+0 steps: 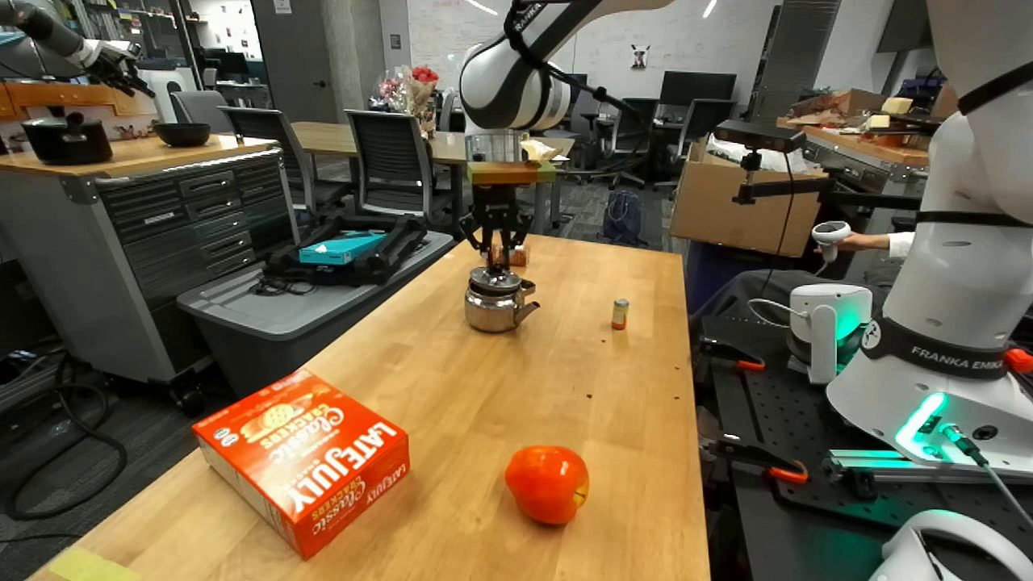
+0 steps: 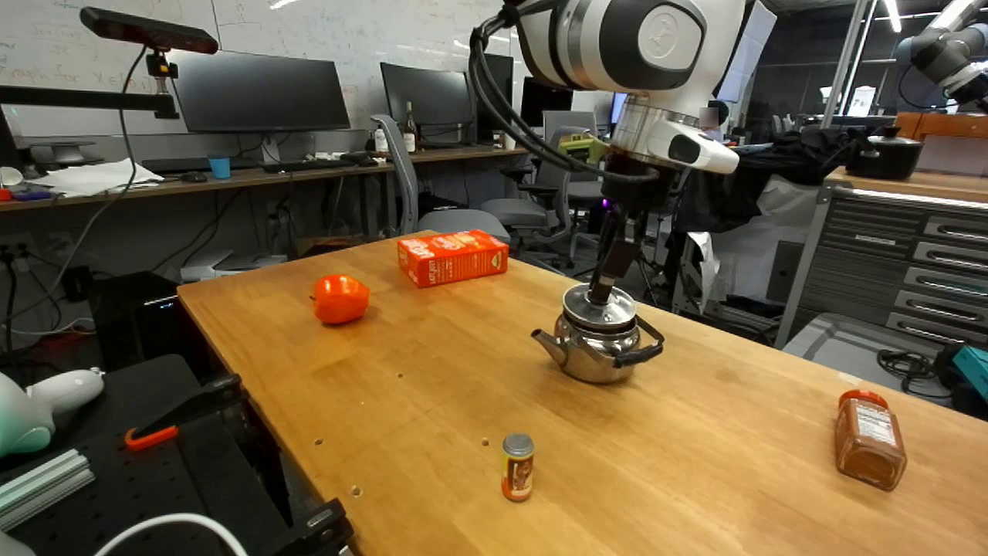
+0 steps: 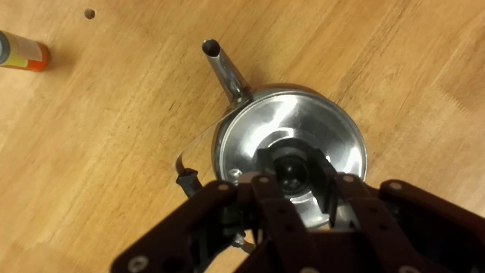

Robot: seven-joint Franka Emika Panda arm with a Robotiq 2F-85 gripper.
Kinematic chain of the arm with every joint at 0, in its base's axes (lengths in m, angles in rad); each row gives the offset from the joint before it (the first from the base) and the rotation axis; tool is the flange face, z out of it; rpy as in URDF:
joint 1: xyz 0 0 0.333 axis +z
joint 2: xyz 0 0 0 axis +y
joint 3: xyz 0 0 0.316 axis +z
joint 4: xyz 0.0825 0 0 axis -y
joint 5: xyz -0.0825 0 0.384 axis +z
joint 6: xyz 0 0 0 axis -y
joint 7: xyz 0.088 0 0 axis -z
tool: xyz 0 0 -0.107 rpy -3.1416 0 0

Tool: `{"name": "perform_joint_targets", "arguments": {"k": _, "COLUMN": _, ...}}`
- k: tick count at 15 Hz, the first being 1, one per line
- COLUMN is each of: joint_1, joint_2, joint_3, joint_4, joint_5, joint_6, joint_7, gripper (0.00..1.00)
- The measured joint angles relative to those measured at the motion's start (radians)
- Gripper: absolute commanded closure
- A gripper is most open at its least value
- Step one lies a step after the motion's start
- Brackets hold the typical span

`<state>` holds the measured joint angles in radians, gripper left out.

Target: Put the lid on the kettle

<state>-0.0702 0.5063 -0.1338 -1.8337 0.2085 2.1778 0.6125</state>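
Placing seems almost complete, the release remains to be done

By my judgement, the step in hand is the setting of the round flat silver metal lid [image 2: 611, 311] onto the small squat shiny silver metal kettle [image 2: 593, 358]. The kettle stands upright on the light brown wooden bench [image 2: 417, 378], and the lid is at its mouth, covering it in the wrist view. In an exterior view the metal spout [image 2: 549, 346] points to the left, and the black curved handle [image 2: 639, 355] is folded down at the right. Whether the lid is fully seated in this mouth, I cannot tell.

The next move calls, I think, for a small lowering if some gap exists, with the lid level; then the fingers [image 3: 269, 193] should part gently and rise straight, not dragging the lid.

As for the gripper [image 3: 293, 161], its fingers stand close together, with only a narrow space between them. The round black knob [image 3: 292, 174] of the lid fills this space, one finger on each side, so the gripper appears to be pinching the knob; the exact contact is too dark to see.
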Motion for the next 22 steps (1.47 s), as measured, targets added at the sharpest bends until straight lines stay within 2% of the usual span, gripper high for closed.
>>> {"name": "perform_joint_targets", "arguments": {"k": 22, "joint_1": 0.002, "joint_2": 0.030, "joint_3": -0.004, "joint_4": 0.011, "joint_5": -0.030, "joint_6": -0.018, "joint_7": 0.004, "gripper": 0.93}}
